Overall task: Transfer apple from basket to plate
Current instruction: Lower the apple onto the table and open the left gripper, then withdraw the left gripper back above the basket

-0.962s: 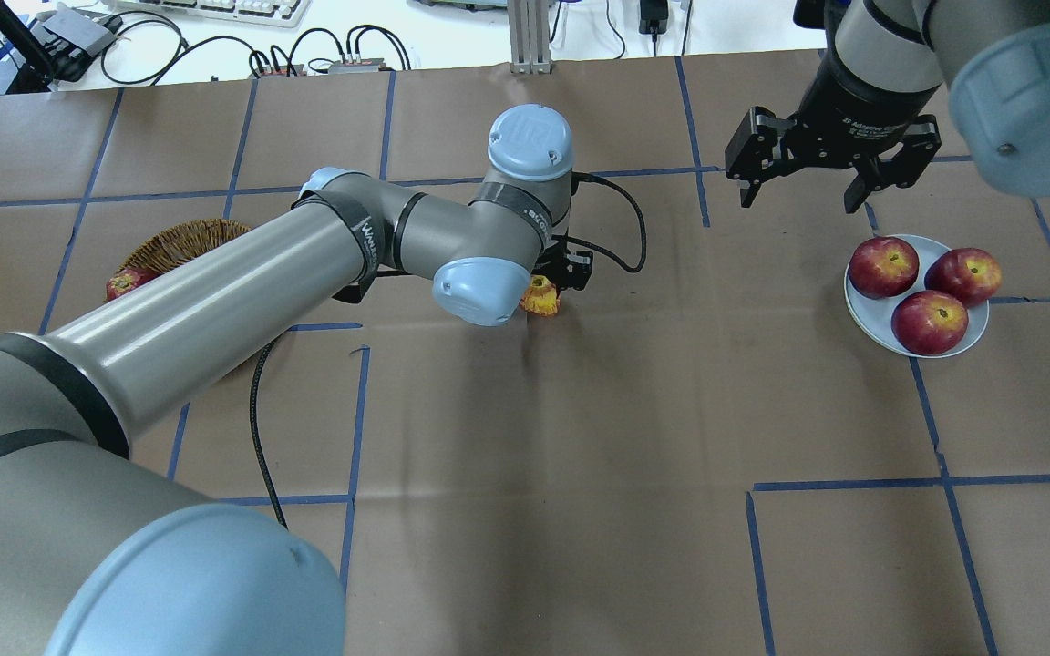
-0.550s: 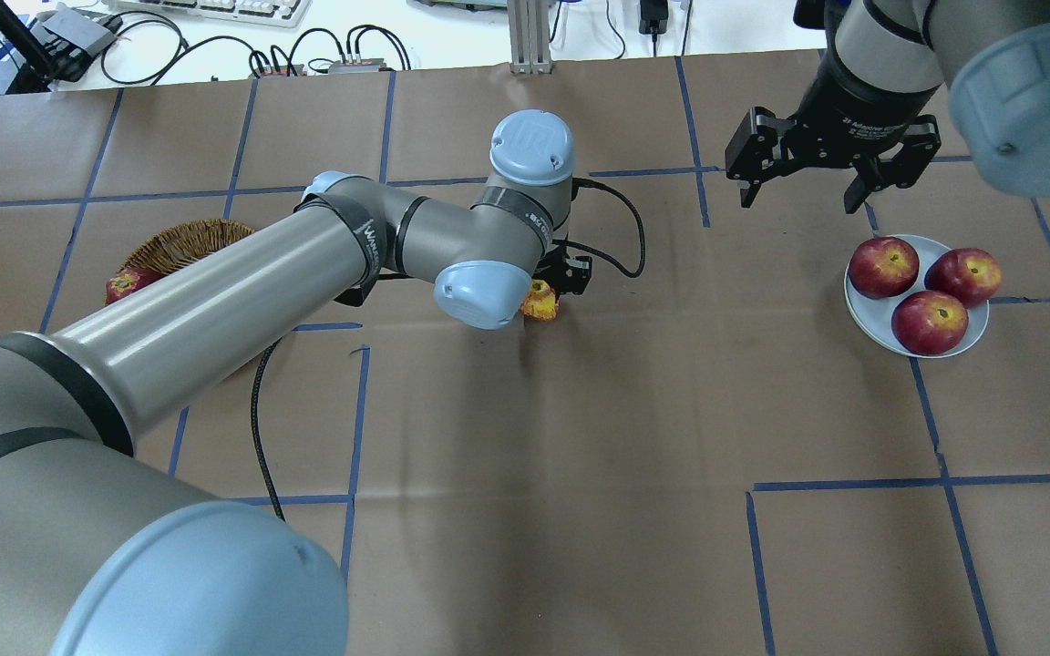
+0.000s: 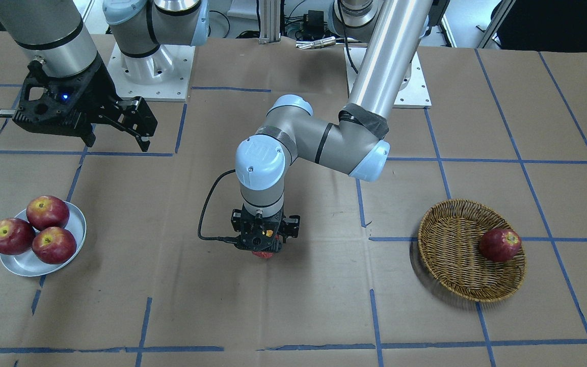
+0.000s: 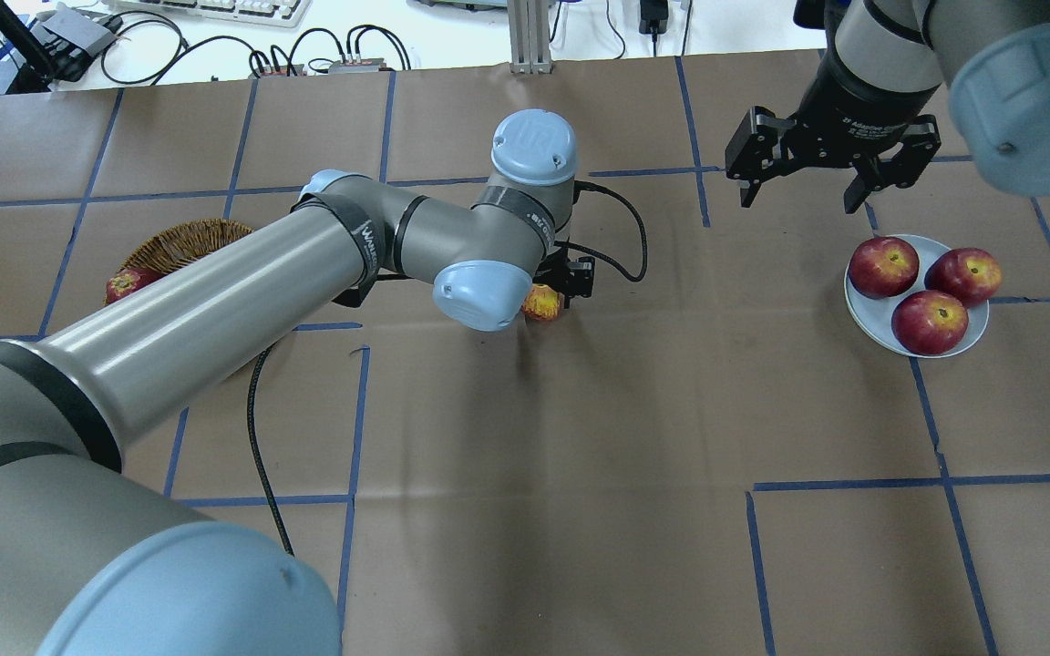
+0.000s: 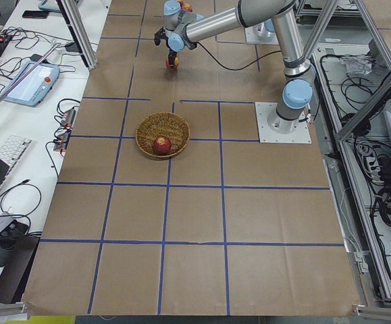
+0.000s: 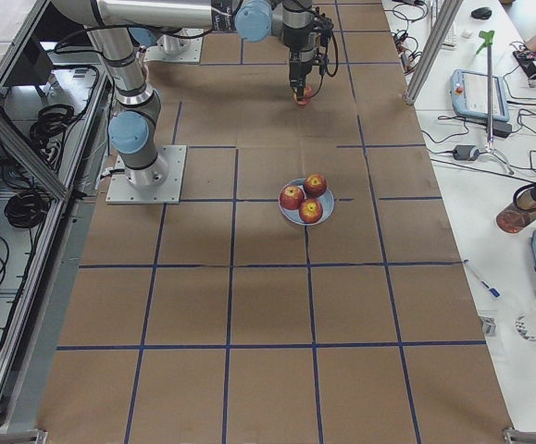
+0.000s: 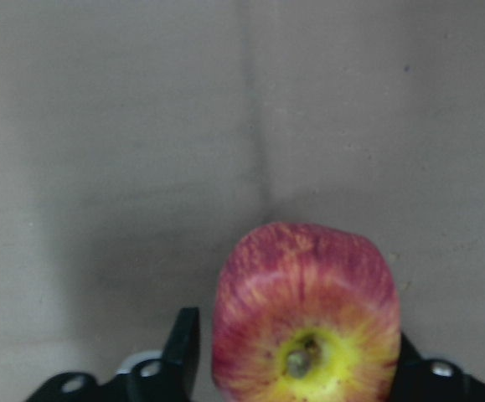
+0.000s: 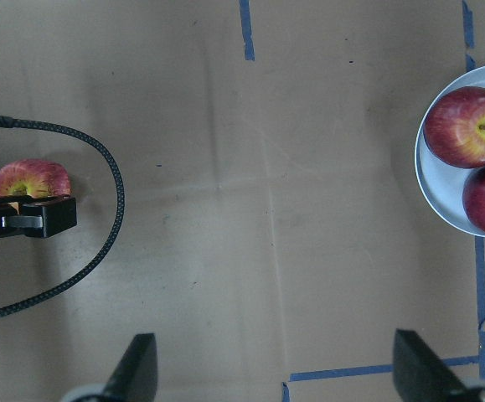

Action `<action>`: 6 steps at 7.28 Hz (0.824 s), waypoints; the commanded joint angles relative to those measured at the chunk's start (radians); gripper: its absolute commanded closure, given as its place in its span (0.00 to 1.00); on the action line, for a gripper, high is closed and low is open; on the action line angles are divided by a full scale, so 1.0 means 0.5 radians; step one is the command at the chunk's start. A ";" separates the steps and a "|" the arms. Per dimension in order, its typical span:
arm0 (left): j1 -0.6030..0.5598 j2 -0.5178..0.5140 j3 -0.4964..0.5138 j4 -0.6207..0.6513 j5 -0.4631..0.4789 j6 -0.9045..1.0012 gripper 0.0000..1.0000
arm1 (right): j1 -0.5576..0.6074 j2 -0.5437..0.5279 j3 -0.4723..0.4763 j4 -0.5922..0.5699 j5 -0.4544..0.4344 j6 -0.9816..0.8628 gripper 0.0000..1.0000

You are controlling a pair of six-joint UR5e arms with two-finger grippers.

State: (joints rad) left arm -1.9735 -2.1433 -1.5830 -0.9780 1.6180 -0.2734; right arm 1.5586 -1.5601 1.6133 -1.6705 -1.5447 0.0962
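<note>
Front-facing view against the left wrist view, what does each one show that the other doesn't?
Only the front-facing view shows the wicker basket with one dark red apple in it, the plate carrying three dark red apples, and the right tool, open and holding nothing. Only the left wrist view shows the streaky apple close up: pinkish-red skin and a yellow patch around its stem. Both show the left tool opening around that apple over the brown paper; the front-facing view catches only a red sliver of it below the tool.
</note>
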 commanded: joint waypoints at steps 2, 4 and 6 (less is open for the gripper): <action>0.102 0.385 0.119 -0.487 -0.008 0.013 0.02 | 0.000 0.000 0.001 0.000 -0.003 -0.002 0.00; 0.298 0.763 0.141 -0.883 -0.021 0.279 0.01 | 0.000 0.000 -0.002 0.000 -0.003 -0.005 0.00; 0.513 1.110 0.135 -1.276 -0.018 0.630 0.01 | 0.000 0.003 -0.008 -0.003 -0.006 -0.005 0.00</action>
State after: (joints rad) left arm -1.7917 -1.6989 -1.5156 -1.4939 1.6089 -0.0795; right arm 1.5585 -1.5598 1.6108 -1.6715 -1.5466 0.0938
